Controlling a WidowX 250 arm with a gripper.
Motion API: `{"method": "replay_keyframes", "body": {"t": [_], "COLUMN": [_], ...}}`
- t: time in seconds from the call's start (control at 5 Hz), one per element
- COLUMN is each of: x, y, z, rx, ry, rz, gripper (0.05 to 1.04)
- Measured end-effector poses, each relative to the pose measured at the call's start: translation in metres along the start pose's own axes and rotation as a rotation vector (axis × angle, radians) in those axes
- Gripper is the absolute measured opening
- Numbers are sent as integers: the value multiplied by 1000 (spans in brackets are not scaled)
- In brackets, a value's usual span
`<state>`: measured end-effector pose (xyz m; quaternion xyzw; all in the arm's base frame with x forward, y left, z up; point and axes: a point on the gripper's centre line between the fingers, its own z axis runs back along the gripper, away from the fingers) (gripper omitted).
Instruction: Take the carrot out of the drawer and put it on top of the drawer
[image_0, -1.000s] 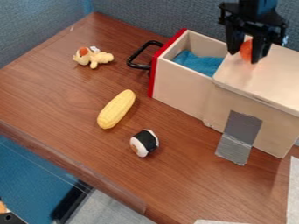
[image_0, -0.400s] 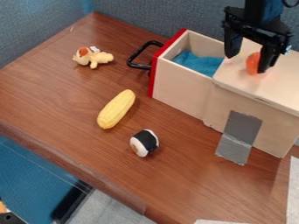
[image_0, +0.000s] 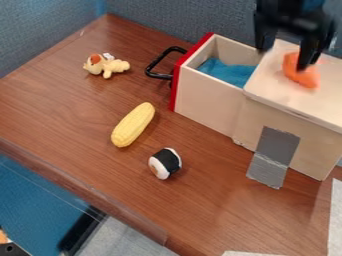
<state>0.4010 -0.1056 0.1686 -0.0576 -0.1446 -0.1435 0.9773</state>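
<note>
Orange, and already out of the drawer (image_0: 206, 97), the carrot (image_0: 304, 76) is seen on the wooden top (image_0: 266, 82), beside parted fingers (image_0: 308, 54); the placing appears done, with only withdrawal left to be made.

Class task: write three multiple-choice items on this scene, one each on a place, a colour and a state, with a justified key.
1. Where is the carrot?
A) On the wooden top
B) Beside the corn
C) Beside the sushi roll

2. What colour is the front panel of the drawer?
A) Green
B) Yellow
C) Red

3. How does the drawer stand?
A) Fully shut
B) Pulled open
C) Upside down

1: A, its orange shape lies over the pale surface.
2: C, the panel by the black handle is red.
3: B, blue lining shows inside.
</note>
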Motion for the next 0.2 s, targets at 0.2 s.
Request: {"method": "replay_keyframes", "body": {"t": [0.2], "x": [-4], "y": [5], "z": [17], "rx": [42], "ry": [5], "rz": [24], "gripper": [1001]}}
